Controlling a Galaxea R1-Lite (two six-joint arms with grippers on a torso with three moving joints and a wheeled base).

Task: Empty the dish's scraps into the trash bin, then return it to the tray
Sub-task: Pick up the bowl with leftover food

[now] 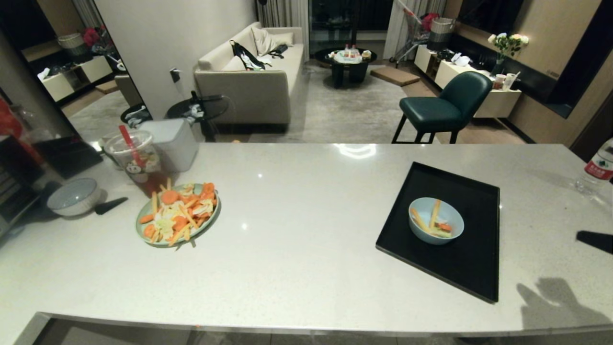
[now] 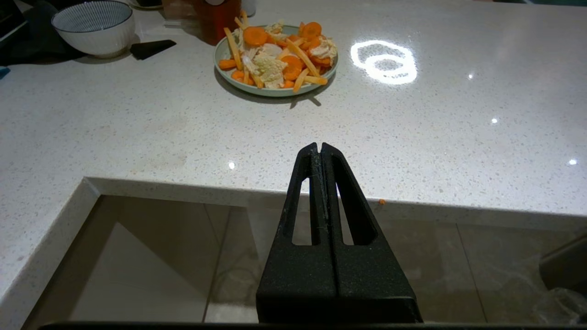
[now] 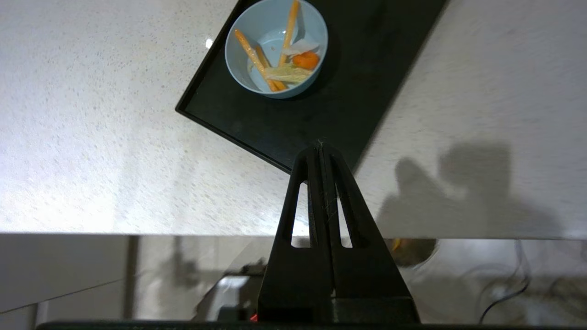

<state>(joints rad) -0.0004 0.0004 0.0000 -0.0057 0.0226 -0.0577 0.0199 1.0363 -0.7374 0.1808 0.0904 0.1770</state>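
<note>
Pale speckled tabletop [image 1: 297, 230] carried the tray [image 1: 455, 268], the dish [image 1: 436, 220] resting inside with scraps [image 1: 433, 221] awaiting emptying. Right end effector [image 3: 322, 149] hung clenched and empty before the tray's near corner; left end effector [image 2: 319, 149] sat clenched, parked.

Neither arm appeared in the head view. Right of the tray [image 1: 459, 268], a water bottle [image 1: 598, 172] was cut by the picture's edge, as was a dark object [image 1: 596, 239] nearer than it, too little shown to identify. In the right wrist view, the tray's far side [image 3: 390, 36] ran out of frame, and the floor clutter [image 3: 412, 250] beneath the counter edge was too blurred to make out.
</note>
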